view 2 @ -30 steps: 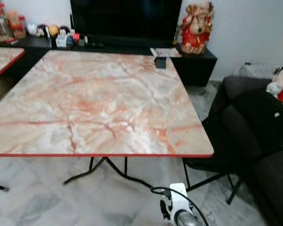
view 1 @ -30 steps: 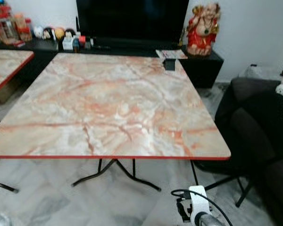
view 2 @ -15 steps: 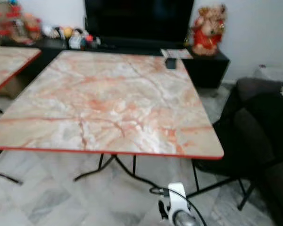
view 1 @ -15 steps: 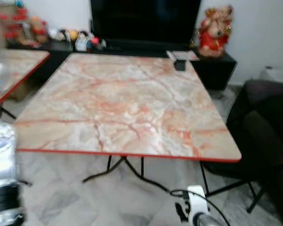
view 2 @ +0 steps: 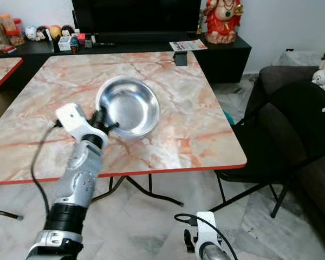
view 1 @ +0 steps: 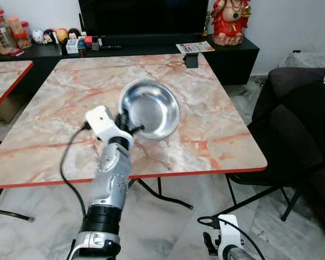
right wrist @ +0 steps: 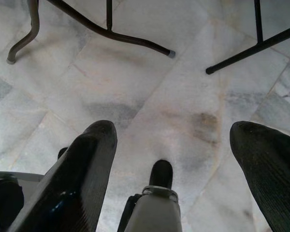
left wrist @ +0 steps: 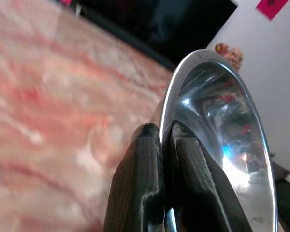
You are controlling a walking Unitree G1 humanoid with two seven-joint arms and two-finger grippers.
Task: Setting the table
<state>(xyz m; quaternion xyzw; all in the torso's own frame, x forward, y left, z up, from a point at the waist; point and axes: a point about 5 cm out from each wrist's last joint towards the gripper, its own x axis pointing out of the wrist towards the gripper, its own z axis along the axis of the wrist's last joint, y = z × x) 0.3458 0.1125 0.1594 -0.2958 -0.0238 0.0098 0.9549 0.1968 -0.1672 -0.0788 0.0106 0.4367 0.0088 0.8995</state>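
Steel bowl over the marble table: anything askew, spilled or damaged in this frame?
Only the tilt. The steel bowl is pinched at its rim by the left gripper, opening angled toward the camera above the marble table. No spill or dent is visible. The right gripper hangs open above the floor.

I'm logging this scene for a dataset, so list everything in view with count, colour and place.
Steel bowl: one, silver, over the table's middle, rim pinched.
Marble-top table: one, pink-orange with red edge, centre.
Second table: one, same pattern, far left.
Television: one, black, on the cabinet behind.
Figurine: one, red and gold, cabinet's right end.
Folding chair: one, black, right.
Left claw: shut on the bowl's rim.
Right claw: open, hanging above the floor.
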